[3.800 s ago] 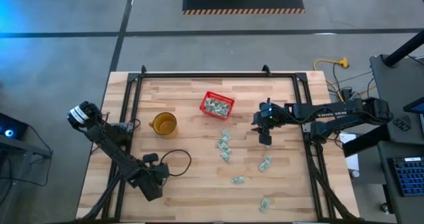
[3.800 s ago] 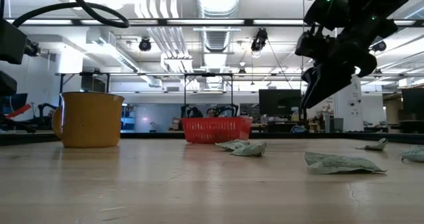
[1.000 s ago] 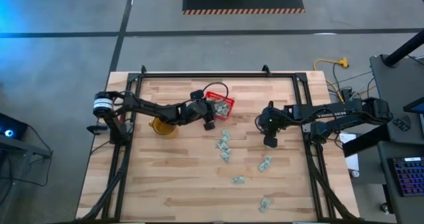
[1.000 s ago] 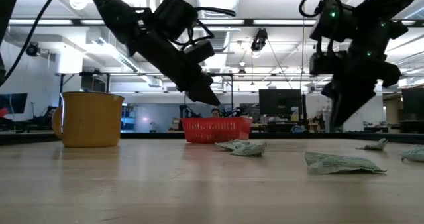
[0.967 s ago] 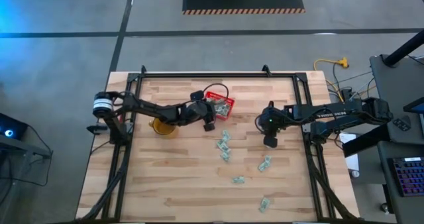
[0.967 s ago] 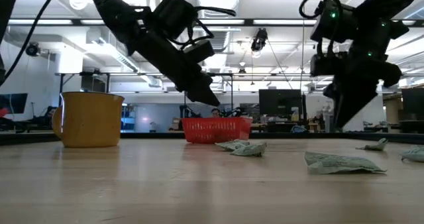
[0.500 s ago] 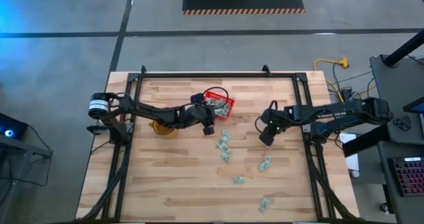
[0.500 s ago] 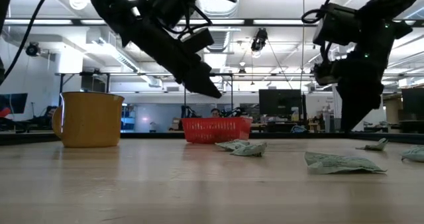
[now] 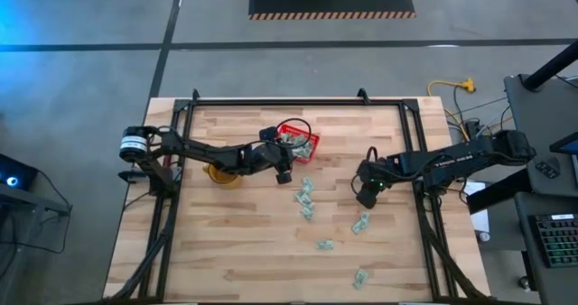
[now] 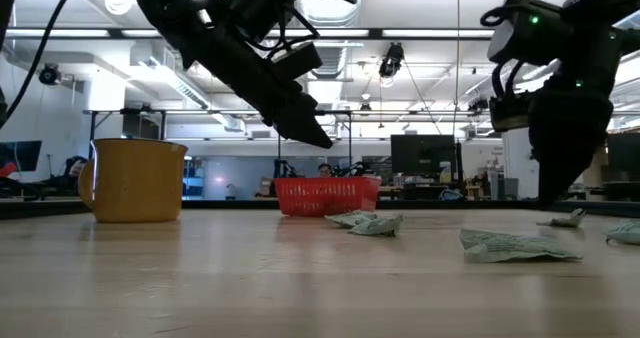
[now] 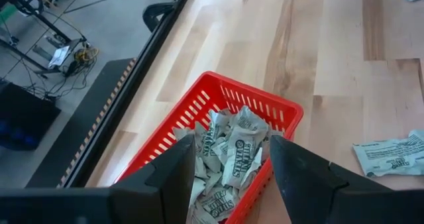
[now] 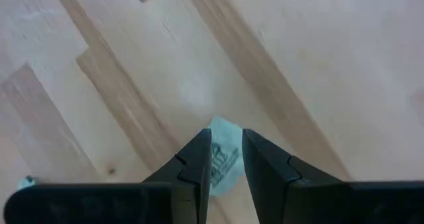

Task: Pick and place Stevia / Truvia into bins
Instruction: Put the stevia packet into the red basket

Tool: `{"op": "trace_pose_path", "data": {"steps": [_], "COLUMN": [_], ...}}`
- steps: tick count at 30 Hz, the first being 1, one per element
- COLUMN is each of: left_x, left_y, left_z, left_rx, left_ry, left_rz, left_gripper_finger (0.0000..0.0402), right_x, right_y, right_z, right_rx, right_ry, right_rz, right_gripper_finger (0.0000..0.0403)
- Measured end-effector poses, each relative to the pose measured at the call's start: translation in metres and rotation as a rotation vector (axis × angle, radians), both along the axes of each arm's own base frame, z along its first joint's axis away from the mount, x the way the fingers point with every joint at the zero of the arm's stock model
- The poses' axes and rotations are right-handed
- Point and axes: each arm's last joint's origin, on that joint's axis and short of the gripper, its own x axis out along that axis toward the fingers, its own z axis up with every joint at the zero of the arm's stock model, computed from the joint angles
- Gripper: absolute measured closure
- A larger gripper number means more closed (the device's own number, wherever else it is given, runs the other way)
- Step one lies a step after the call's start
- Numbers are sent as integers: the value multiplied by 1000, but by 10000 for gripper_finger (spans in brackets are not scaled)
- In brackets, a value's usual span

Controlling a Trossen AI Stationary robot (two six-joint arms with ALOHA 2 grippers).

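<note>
Several sachets (image 11: 232,154) fill the red basket (image 9: 299,142); beside its left edge a yellow mug (image 9: 222,170) stands. Left gripper (image 11: 230,159) hangs over the basket, jaws spread, empty. More sachets lie right of the basket, where the right gripper (image 12: 226,159) hovers near one sachet (image 12: 222,159), jaws narrow.

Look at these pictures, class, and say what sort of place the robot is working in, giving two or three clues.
Probably an industrial lab or workshop. Exposed ceiling ducts and hanging lights run overhead, hazard-striped floor matting lies beyond the wooden table, and workstations with monitors fill the background.
</note>
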Motion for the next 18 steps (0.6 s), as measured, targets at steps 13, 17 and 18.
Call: {"op": "trace_pose_path", "data": {"steps": [13,17,18], "left_x": [0,0,0], "left_y": [0,0,0], "left_z": [0,0,0], "left_rx": [0,0,0], "left_ry": [1,2,5], "left_rz": [0,0,0], "left_gripper_finger": [223,223,223], "right_x": [5,4,5], "right_y": [5,6,6], "right_z": [3,0,-1], "right_rx": [42,33,34], "right_ry": [-51,-27,-20], "right_rz": [-21,-69,-72], "right_gripper_finger": [327,324,324]}}
